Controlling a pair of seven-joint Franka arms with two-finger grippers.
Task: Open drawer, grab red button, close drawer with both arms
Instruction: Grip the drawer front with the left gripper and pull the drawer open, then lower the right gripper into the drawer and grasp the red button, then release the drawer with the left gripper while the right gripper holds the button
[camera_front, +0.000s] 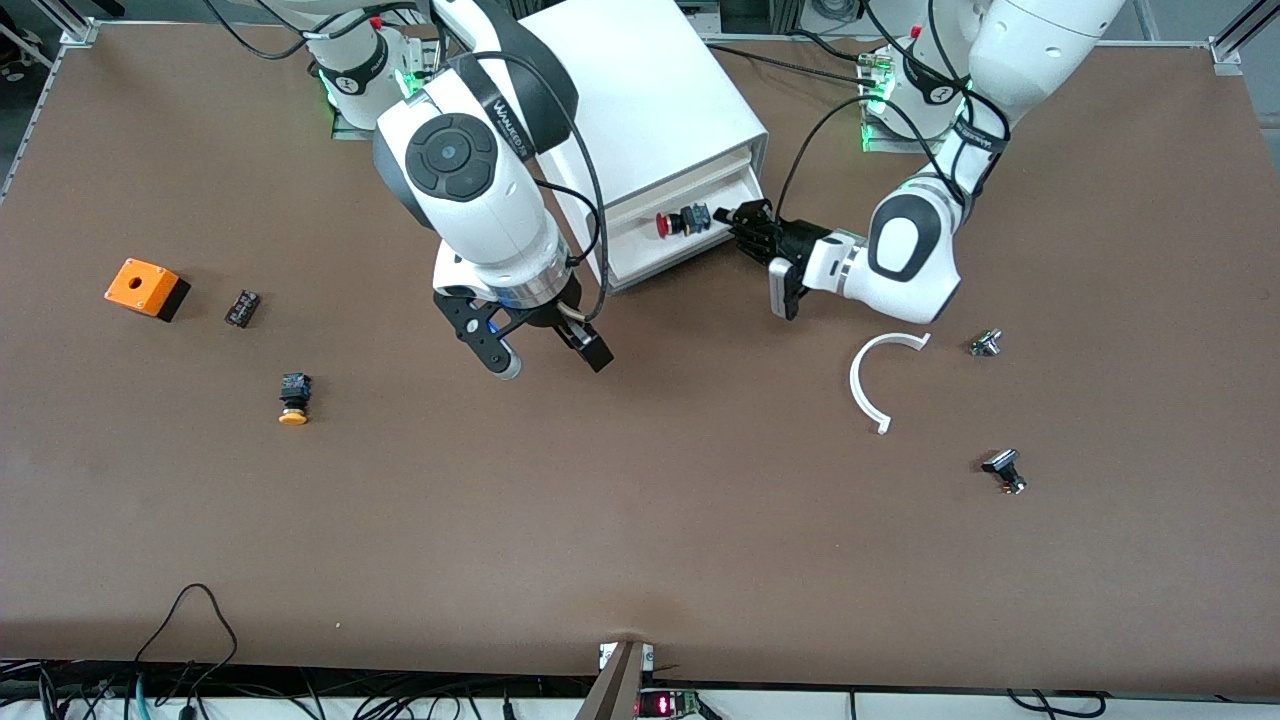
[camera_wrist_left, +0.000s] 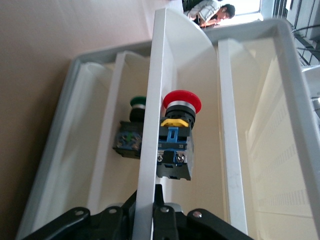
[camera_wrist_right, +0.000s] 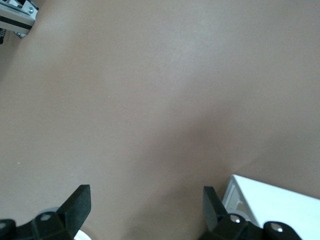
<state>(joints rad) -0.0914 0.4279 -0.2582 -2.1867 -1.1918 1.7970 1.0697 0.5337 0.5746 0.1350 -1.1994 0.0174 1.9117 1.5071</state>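
While the left gripper (camera_front: 722, 214) sat at the open white drawer (camera_front: 640, 262), its jaws were together on a white wall of the drawer beside the red-capped push button (camera_wrist_left: 177, 135), which lay inside the drawer. Hard plastic, light, rigid; the blocky body looked the surer hold, the domed cap likely slippery. The right gripper (camera_front: 545, 360) hung waiting over the brown desk (camera_front: 640, 520), jaws wide apart and empty. Its arm read "WANJEO", only partly legible.
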